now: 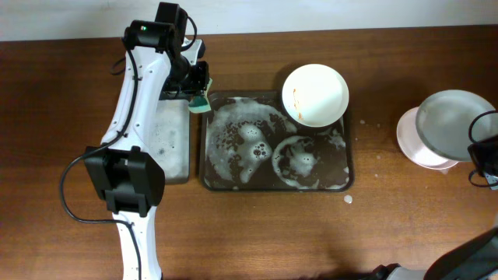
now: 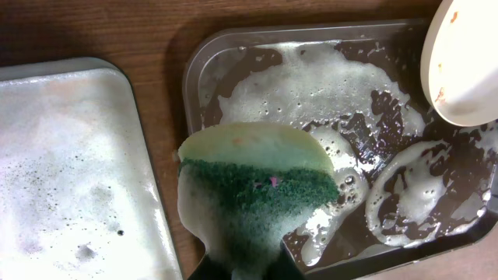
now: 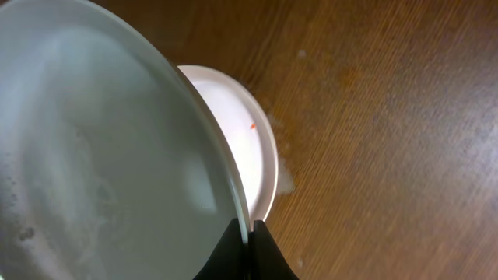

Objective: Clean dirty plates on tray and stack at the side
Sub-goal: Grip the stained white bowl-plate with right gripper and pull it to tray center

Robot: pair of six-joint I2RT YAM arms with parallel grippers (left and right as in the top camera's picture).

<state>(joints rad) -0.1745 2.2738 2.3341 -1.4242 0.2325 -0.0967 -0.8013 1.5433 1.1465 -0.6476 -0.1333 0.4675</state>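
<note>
The wide dark tray (image 1: 212,180), streaked with foam, lies mid-table; it also shows in the left wrist view (image 2: 204,58). A white plate with orange smears (image 1: 314,94) rests on the tray's far right corner, its edge visible in the left wrist view (image 2: 459,66). My left gripper (image 1: 200,87) is shut on a green and yellow sponge (image 2: 253,187) over the tray's far left corner. My right gripper (image 3: 249,229) is shut on the rim of a wet white plate (image 1: 454,124), held tilted just above another white plate (image 3: 245,152) lying on the table at the right.
A narrower foam-covered tray (image 1: 167,140) lies left of the wide tray, under my left arm. Small foam spots dot the wood near the wide tray's right side (image 1: 348,200). The table's right edge is close to the stacked plates.
</note>
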